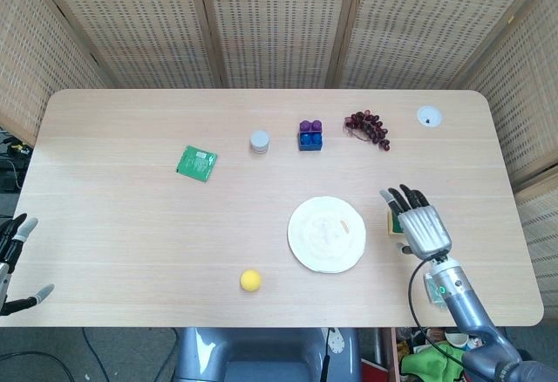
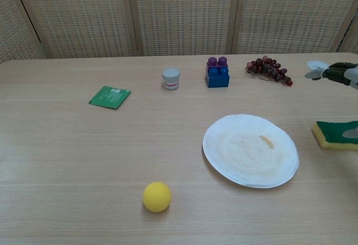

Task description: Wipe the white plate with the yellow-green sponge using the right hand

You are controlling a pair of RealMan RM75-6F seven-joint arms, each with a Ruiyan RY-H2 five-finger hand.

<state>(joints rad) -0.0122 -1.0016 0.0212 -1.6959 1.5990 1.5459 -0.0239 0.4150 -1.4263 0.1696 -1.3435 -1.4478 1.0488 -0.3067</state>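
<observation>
— While the right hand (image 1: pixel 420 228) hovered over the yellow-green sponge (image 2: pixel 335 134), fingers spread and holding nothing, how would that sponge handle?

— Probably light and soft, yielding under pressure. It lay flat on the table (image 1: pixel 131 225), just beside the white plate (image 1: pixel 326 234) on its right. Its long edges looked the best place to grip, thumb against fingers.

— And the plate?

— Likely stiff but light, so it might slide when wiped. A small orange smear sat on it.

— The left hand (image 1: pixel 13 260)?

— Open, empty, off the table's near corner.
</observation>
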